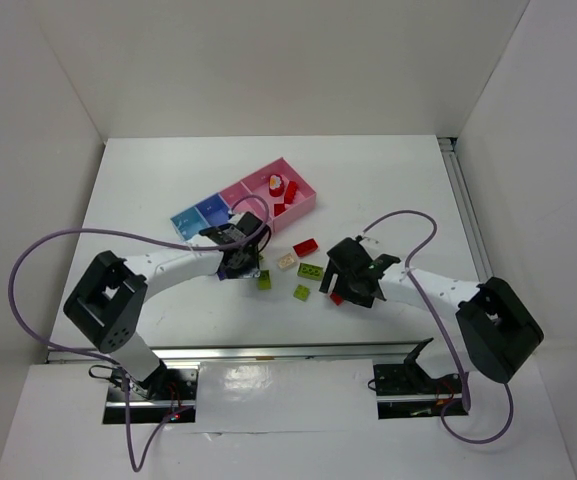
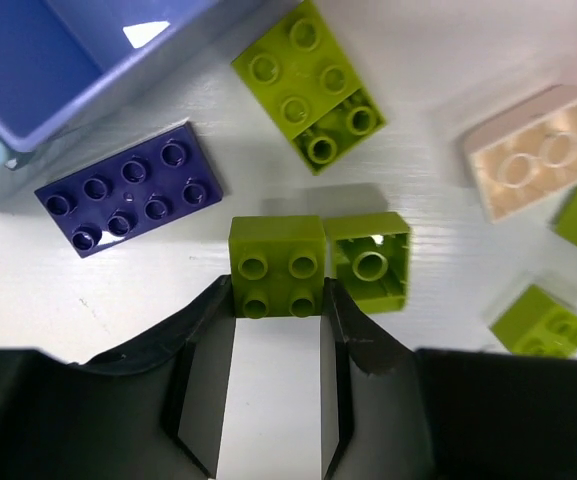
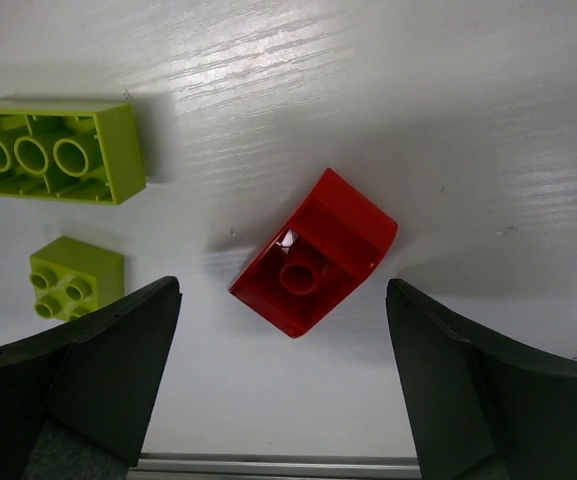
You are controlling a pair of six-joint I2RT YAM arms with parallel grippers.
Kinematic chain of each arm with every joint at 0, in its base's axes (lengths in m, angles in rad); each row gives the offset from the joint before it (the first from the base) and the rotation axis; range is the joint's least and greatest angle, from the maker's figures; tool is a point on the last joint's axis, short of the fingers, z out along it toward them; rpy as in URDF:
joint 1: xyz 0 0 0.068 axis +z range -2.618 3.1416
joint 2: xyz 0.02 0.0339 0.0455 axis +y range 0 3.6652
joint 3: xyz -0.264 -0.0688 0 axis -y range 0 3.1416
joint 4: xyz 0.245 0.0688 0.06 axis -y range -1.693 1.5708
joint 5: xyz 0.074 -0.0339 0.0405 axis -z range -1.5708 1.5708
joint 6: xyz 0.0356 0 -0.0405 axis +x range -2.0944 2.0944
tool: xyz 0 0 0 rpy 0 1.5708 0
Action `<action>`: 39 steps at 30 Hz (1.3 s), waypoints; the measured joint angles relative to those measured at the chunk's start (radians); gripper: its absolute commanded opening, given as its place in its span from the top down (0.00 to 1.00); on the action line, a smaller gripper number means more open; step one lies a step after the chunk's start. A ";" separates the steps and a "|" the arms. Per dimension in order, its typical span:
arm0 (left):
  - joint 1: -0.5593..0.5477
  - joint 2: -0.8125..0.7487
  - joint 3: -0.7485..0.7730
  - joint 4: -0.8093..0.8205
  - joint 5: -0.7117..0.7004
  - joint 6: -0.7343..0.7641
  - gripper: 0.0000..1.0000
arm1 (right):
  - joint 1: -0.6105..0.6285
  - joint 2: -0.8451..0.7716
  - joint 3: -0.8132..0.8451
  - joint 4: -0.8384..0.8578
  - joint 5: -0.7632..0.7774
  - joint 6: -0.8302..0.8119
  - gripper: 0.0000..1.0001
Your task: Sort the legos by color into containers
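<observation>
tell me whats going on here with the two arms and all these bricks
Two robot arms are sorting lego bricks by color into a row of trays. The left gripper is shut on a small lime green brick. The right gripper is open, straddling an upturned red brick without touching it. Some red pieces already sit in a pink tray; a purple brick, a cream brick and more lime ones lie loose on the table.
</observation>
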 measured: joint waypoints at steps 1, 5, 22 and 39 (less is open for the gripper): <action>0.000 -0.010 0.009 -0.005 0.000 0.003 0.79 | 0.000 0.005 -0.001 0.006 0.002 0.010 0.15; -0.001 -0.069 0.048 -0.039 0.004 0.032 0.79 | 0.000 0.024 0.000 0.023 0.017 0.036 0.29; 0.189 -0.141 0.244 -0.179 -0.051 0.081 0.85 | 0.000 0.025 0.068 0.040 0.050 -0.009 0.78; 0.348 -0.111 0.133 -0.164 0.011 0.080 0.32 | -0.037 0.550 0.933 0.045 0.093 -0.385 0.70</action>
